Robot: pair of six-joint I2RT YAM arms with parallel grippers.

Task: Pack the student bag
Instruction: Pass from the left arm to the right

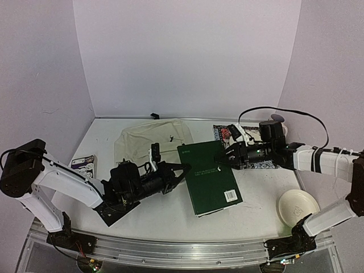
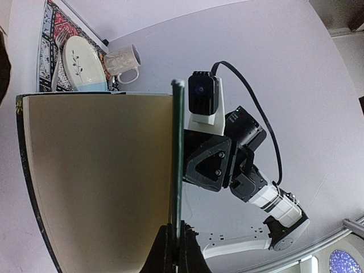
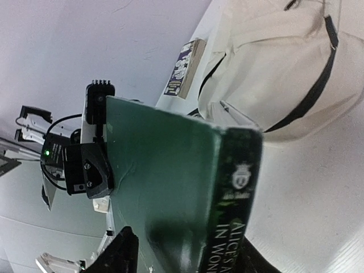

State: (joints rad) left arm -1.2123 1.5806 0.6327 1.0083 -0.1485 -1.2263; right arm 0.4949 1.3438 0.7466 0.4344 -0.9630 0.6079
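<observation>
Nearest the arms' bases, a strip of bare table [image 1: 170, 219] runs the width of the near edge, in front of the green book [image 1: 210, 182]. This strip is the widest free room. One white plate [image 1: 297, 206] lies in it, to the near right of the book and well apart from it, close to the right arm's lower link.

The book lies flat at mid-table, turned slightly so that its spine faces right. The left gripper [image 1: 185, 169] comes in low at the book's left edge. In the left wrist view its fingers [image 2: 170, 244] are pressed together on the thin green cover, with the cream page block beside them. The right gripper [image 1: 219, 161] reaches the book's far right edge. Its wrist view has the spine corner (lettering partly reads "ALICE'S" and "IN WOND") between the two dark fingers [image 3: 122, 253], but whether they press on it I cannot tell.

To the book's left and well apart lies one small booklet [image 1: 84, 165]. The student bag [image 1: 145, 142] lies slumped just beyond the book's far left corner, its cloth almost meeting that corner.

Beyond the book's far right corner lies one patterned mat [image 1: 219, 132], largely under the right arm. The left wrist view shows one mug [image 2: 122, 60] by it and a sprig-patterned plate [image 2: 82, 57], possibly a second one. White walls close the far and side edges.
</observation>
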